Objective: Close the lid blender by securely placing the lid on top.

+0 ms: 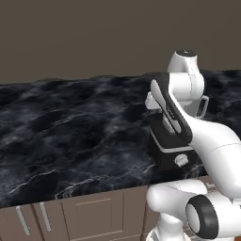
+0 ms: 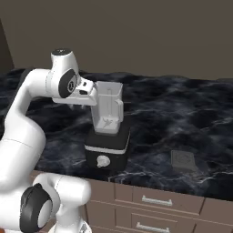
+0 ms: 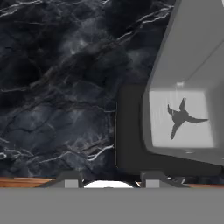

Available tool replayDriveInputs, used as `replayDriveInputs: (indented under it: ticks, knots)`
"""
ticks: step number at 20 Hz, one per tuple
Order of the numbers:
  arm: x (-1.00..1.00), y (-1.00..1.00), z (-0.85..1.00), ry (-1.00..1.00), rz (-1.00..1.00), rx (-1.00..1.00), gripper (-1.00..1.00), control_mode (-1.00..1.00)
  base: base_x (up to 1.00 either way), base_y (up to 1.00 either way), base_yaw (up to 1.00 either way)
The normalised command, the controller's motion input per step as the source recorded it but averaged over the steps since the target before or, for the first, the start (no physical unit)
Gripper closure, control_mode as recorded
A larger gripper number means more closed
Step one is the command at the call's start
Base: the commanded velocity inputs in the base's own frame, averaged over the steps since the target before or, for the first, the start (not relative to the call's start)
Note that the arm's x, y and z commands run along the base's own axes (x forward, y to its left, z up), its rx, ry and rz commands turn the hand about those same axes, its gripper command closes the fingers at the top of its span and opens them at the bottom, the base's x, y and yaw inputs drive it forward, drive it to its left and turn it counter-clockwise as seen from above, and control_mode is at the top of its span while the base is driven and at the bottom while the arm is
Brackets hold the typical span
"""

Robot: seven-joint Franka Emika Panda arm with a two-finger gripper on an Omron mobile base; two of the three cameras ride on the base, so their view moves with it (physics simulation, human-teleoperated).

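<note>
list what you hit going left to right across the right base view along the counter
robot arm → gripper → blender, its jar open on top → lid, lying flat on the dark marble counter well to the right of the blender

The arm is glossy white, built of thick rounded tubes with bulbous elbows. Dark grey rings and round caps mark its joints, and a broad black strip runs along one link. A dark disc tops the uppermost joint. The hand block is white and boxy.
</note>
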Motion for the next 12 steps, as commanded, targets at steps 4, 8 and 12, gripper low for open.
replayDriveInputs:
  ticks: [4, 8, 12]
  knots:
    - [-0.04, 0.00, 0.00, -0.01, 0.00, 0.00, -1.00, 1.00, -0.22, -0.04, -0.01]
    - [0.00, 0.00, 0.00, 0.00, 0.00, 0.00, -1.00, 1.00, -0.10, -0.73, -0.12]
    - [0.00, 0.00, 0.00, 0.00, 0.00, 0.00, -1.00, 1.00, 0.00, -0.90, -0.09]
